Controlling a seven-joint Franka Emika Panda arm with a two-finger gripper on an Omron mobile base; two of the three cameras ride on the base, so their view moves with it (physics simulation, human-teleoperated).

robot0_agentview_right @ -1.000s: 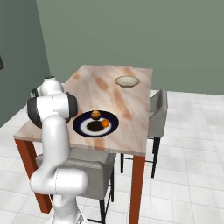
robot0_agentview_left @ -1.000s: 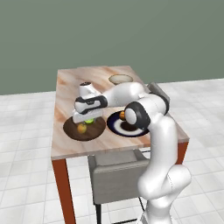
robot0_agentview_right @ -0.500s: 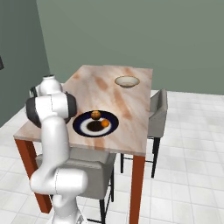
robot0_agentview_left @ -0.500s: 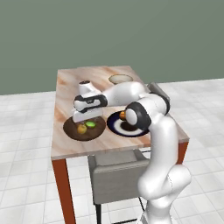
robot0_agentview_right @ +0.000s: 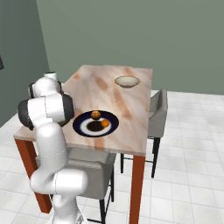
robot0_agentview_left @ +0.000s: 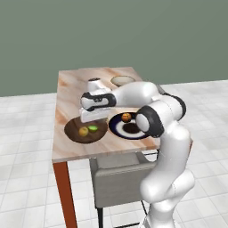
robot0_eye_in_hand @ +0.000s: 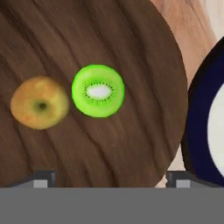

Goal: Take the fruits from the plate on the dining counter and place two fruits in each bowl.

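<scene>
White arm bends left, tool [robot0_agentview_left: 92, 116] seemingly open over wooden bowl [robot0_agentview_left: 73, 132]

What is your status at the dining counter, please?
Gripper open above wooden bowl. Green fruit and yellow fruit in it. Two orange fruits on plate; cream bowl unfilled.

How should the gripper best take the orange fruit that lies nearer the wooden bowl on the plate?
Probably from straight above, the fingers closing across the middle of the orange fruit: it is small and round, and lies free on the flat plate, apart from the other one.
</scene>
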